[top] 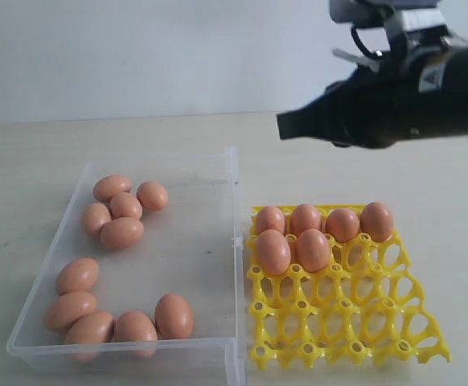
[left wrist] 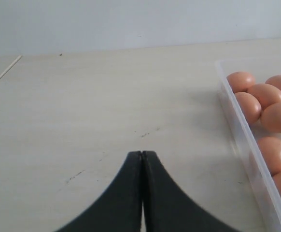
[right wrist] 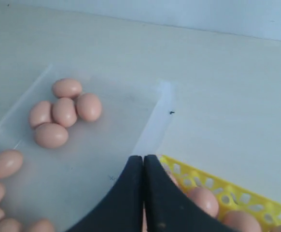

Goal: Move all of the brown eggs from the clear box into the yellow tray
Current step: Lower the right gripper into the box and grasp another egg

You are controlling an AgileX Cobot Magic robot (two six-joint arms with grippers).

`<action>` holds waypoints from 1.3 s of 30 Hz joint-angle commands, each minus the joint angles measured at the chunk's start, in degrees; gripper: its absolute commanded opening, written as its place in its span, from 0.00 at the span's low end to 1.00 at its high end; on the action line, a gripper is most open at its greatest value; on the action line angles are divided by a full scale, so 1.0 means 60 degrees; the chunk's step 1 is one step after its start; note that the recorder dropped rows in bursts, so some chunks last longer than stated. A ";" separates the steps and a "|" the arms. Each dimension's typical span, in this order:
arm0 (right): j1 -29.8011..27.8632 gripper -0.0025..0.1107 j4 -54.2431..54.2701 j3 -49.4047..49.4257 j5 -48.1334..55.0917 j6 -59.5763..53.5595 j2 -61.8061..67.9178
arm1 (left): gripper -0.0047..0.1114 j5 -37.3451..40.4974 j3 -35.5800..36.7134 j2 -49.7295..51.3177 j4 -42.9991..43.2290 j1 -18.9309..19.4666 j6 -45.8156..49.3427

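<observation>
Probably a robot lab bench: a bare pale table (top: pixel 57 145), a blank white wall (top: pixel 137 48), a black arm (top: pixel 411 104) above it.

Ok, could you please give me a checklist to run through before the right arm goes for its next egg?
1. Right gripper empty: ok, it holds nothing.
2. Right gripper open for a grasp: not ok, it is shut.
3. Brown eggs to pick in the clear box: ok, ten lie there.
4. Free cups in the yellow tray: ok, six filled, ten empty.
5. Left gripper out of the way: ok, shut, over the table outside the box wall.
</observation>
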 commanded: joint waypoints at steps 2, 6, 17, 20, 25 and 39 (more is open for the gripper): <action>0.1005 0.02 0.0792 -0.2583 0.2302 -0.0611 0.1788 | 0.04 -0.0045 -0.0043 0.0041 0.0028 0.0023 0.0010; 0.1699 0.04 0.2755 -0.3673 0.2285 -0.1879 0.3385 | 0.04 -0.0045 -0.0043 0.0041 0.0028 0.0023 0.0010; 0.3019 0.64 -0.0025 -0.6067 0.1108 -1.1126 0.7291 | 0.04 -0.0045 -0.0043 0.0041 0.0028 0.0023 0.0010; 0.3037 0.62 0.0392 -0.7496 0.1716 -1.1132 0.8303 | 0.04 -0.0045 -0.0043 0.0041 0.0028 0.0023 0.0010; 0.3037 0.57 0.0431 -0.8766 0.2832 -1.0755 0.9256 | 0.04 -0.0045 -0.0043 0.0041 0.0028 0.0023 0.0010; 0.2962 0.55 0.0469 -0.8801 0.2426 -1.0735 0.9952 | 0.04 -0.0045 -0.0043 0.0041 0.0028 0.0023 0.0010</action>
